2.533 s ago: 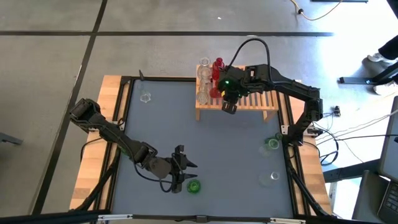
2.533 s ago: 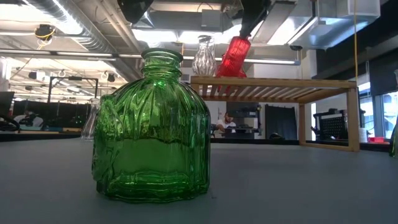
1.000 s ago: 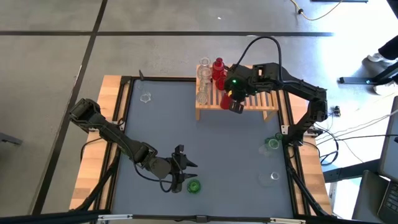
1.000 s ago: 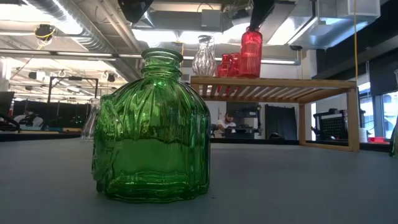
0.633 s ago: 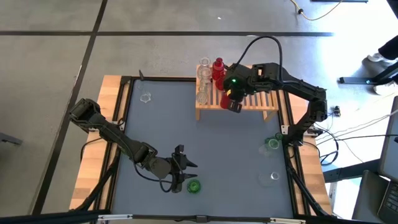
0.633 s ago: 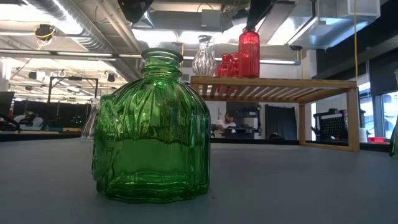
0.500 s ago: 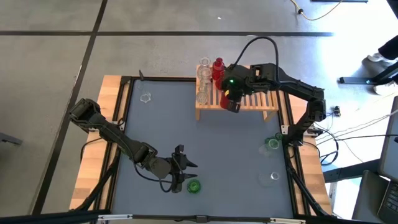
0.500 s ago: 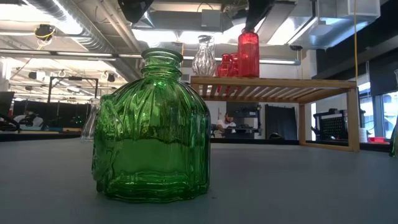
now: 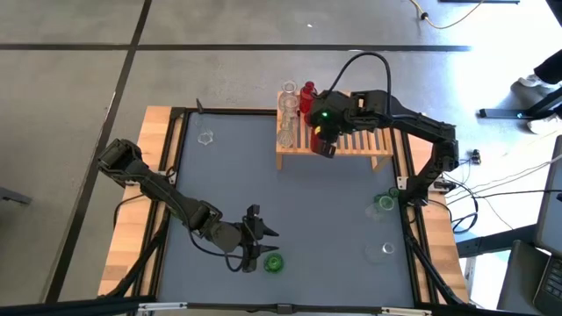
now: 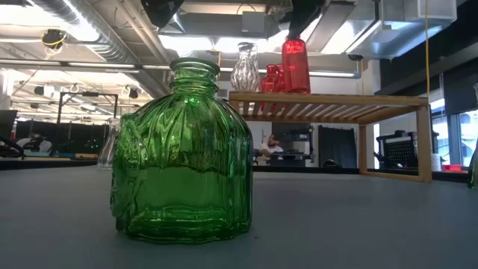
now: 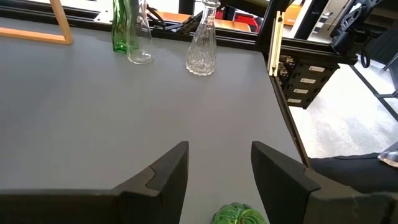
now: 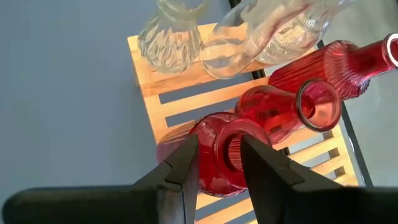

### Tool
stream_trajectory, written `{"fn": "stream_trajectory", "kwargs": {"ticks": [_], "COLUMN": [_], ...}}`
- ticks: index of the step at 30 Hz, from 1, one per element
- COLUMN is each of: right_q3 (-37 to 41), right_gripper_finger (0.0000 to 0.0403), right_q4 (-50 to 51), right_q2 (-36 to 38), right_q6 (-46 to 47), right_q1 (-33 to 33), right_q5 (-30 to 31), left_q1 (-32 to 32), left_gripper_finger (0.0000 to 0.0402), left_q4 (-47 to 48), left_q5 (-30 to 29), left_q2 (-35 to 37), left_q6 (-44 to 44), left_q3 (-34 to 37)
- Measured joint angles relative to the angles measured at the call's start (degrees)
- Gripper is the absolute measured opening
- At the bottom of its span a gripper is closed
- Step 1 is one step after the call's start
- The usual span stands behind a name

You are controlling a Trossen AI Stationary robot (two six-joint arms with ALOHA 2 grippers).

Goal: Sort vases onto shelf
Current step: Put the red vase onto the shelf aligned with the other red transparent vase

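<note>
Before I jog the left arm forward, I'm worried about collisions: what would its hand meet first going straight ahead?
The left hand, open, would first meet the squat green vase sitting just ahead, between its fingers; beyond lies bare table.

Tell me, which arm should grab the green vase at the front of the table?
The left. Its open claw sits right beside the green vase, while the right claw is busy holding a red vase on the shelf.

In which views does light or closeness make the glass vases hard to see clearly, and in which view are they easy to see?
Low view: the green vase is very close and fills much of the frame, with bright ceiling lights behind it. High view: the clear vase is faint against the grey table. Right wrist view: the red vase between the right gripper jaws shows plainly.
</note>
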State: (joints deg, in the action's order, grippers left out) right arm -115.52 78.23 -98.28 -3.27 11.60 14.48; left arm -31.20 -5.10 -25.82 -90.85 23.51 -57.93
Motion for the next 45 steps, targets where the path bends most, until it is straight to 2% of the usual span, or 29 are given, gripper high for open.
{"fn": "stream_trajectory", "kwargs": {"ticks": [7, 16, 27, 41, 45], "right_q3": [0.0, 0.0, 0.1, 0.2, 0.2], "right_gripper_finger": [0.0102, 0.0010, 0.0010, 0.0003, 0.0015], "right_q4": [1.1, 2.4, 0.2, -2.7, -3.0], "right_q2": [0.1, 0.1, 0.3, 0.0, -0.1], "right_q6": [0.1, -0.4, -3.0, -4.5, -4.5], "right_q1": [0.0, 0.0, 0.1, 0.1, 0.1], "right_q5": [-1.8, -1.9, 1.3, 2.4, 2.3], "left_q1": [0.0, 0.0, 0.1, 0.1, 0.1], "left_gripper_finger": [0.0167, 0.0167, 0.0167, 0.0167, 0.0167], "left_q4": [0.0, 0.0, 0.0, 0.0, 0.0], "left_q5": [0.0, 0.0, -0.3, -0.5, -0.5], "left_q2": [0.0, 0.0, 0.0, 0.0, 0.0], "left_q6": [0.0, 0.0, -0.1, -0.1, -0.1], "left_q3": [0.0, 0.0, 0.0, 0.0, 0.0]}}
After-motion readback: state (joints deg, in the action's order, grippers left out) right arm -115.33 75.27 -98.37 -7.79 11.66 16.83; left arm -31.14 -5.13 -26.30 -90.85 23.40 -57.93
